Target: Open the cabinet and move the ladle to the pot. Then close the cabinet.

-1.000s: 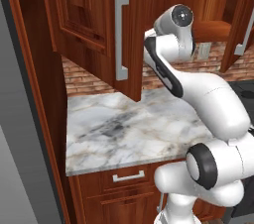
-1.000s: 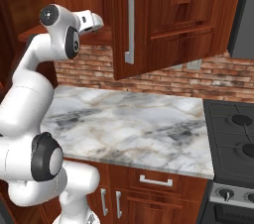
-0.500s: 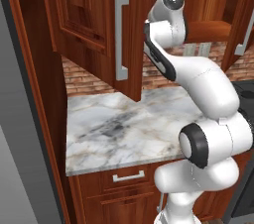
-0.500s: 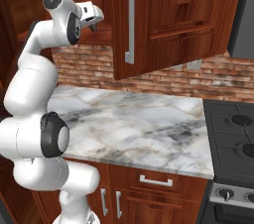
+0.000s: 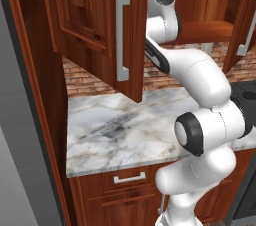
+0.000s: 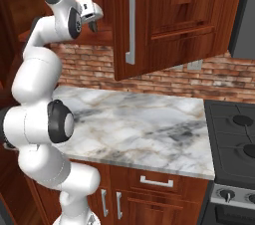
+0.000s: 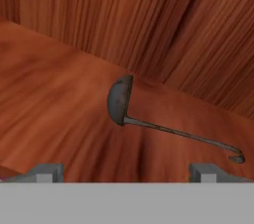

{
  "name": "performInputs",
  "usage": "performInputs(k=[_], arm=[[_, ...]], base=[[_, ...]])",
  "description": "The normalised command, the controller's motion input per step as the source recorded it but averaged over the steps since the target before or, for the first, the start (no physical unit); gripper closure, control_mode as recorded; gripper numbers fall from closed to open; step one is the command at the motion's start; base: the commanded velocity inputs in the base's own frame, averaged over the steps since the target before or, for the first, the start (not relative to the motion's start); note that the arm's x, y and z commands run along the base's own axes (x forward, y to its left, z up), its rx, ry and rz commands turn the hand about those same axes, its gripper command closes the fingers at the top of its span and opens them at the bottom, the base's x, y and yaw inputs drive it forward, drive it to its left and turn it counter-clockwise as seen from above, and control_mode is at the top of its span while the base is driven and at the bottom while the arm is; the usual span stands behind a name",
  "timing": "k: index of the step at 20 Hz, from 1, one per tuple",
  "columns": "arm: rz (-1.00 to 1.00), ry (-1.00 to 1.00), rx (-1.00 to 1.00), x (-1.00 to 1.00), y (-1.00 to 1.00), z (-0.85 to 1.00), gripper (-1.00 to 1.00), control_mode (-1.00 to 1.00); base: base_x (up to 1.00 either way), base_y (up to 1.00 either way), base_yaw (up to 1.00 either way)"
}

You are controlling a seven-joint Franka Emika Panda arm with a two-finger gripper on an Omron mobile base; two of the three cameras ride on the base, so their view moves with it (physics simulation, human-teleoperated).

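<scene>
The cabinet [image 5: 95, 25] hangs with both doors swung open, their long silver bar handles [image 6: 129, 24] standing vertical, and the arm reaches up into the space between them. In the right base view the gripper [image 6: 93, 20] sits just above the front edge of the cabinet's inner shelf [image 5: 205, 32], pointing in and down; its fingers are spread wide with nothing between them. From the hand view the ladle [image 7: 163, 119] lies flat on that reddish wooden shelf, a little ahead of the two fingertips [image 7: 47, 172] — its dark rounded bowl towards the back wall, its thin handle running off to the right in this view and ending in a small hook. The fingertips sit far apart at the bottom of the hand view, well clear of the ladle and not touching it. Below the cabinet a marble counter [image 6: 149, 129] runs along a brick backsplash [image 6: 209, 77], and a dark stove [image 6: 234, 129] adjoins it on the right side — two burners show in the right base view.
</scene>
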Motion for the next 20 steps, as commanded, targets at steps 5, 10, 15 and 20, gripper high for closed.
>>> performInputs(k=[5, 10, 15, 20], arm=[[0.00, 0.00, 0.00, 0.26, 0.15, -0.16, -1.00, -1.00], [0.00, 0.00, 0.00, 0.31, 0.03, -0.40, -1.00, -1.00], [0.00, 0.00, 0.00, 0.30, 0.00, -0.11, -1.00, -1.00], [0.00, 0.00, 0.00, 0.30, 0.01, 0.00, -1.00, -1.00]], base=[[0.00, 0.00, 0.00], [0.00, 0.00, 0.00], [0.00, 0.00, 0.00], [0.00, 0.00, 0.00]])
